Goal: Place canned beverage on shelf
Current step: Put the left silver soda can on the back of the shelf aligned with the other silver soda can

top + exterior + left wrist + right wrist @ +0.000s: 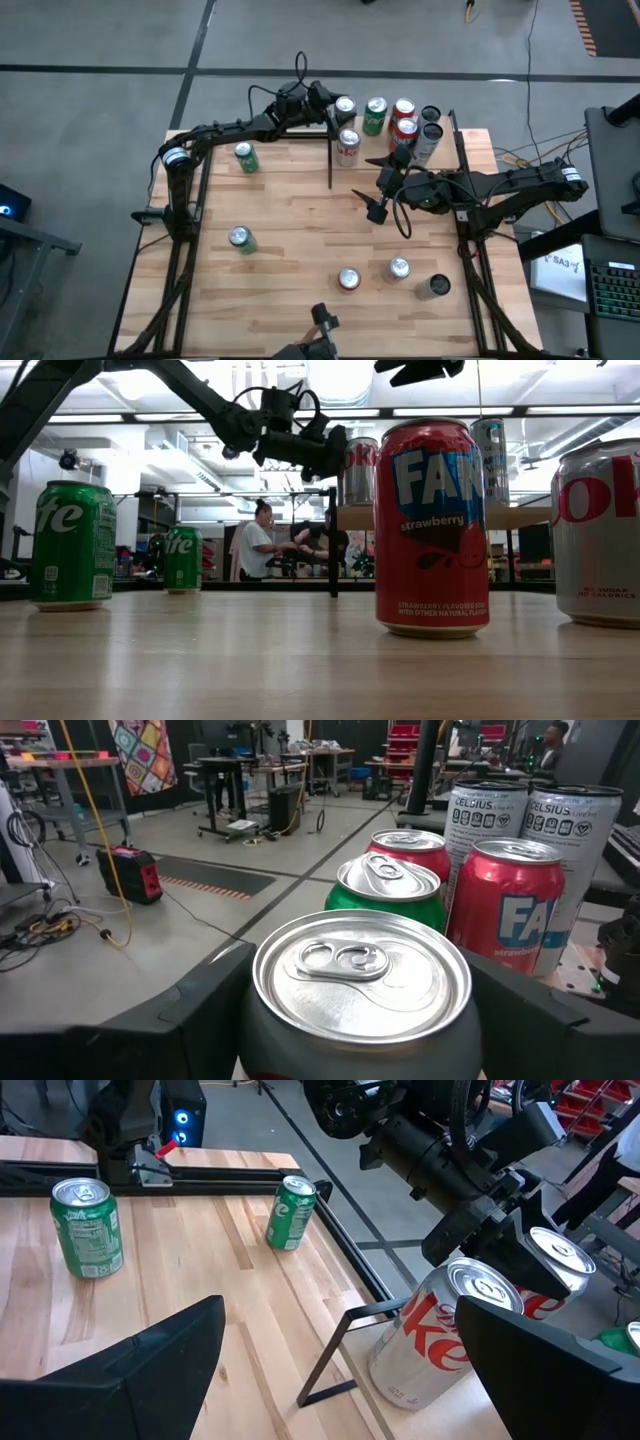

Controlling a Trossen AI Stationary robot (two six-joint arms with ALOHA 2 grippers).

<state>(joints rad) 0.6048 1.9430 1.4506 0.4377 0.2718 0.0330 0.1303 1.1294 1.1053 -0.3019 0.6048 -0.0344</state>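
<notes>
At the far edge of the tabletop [300, 230], up on the small shelf [440, 135] of pale wood with its thin black posts, the left end effector [335, 106] is reaching in from the left with a silver-topped can [345, 107] sitting between its dark fingers, clasped on both sides. From the left wrist view that can [362, 990] fills the foreground, a smooth brushed-aluminium lid with its pull tab lying flat, the two matte black fingers pressed against its round wall. Just beyond it a cluster already stands on the shelf: a green can [390, 890], a red can behind it [408, 844], a glossy red strawberry soda can [512, 905] and two tall slim pale cans [570, 840]. From above, another white and red can [348, 146] stands on the shelf, at its front left. The right end effector [378, 187] hovers over the middle of the tabletop, fingers spread wide apart, nothing in them. The right wrist view looks past those blunt black fingers to a white can with red lettering [440, 1335] beside a bent black metal post. Loose cylinders dot the wood: a green can [245, 157] at the left rear, another green one [241, 239] nearer the front, then a red can [349, 279], a silver-topped can [399, 268] and a dark grey can [433, 287] along the near side. Across the room beyond the tabletop, a person [258, 540] stands at a bench.
</notes>
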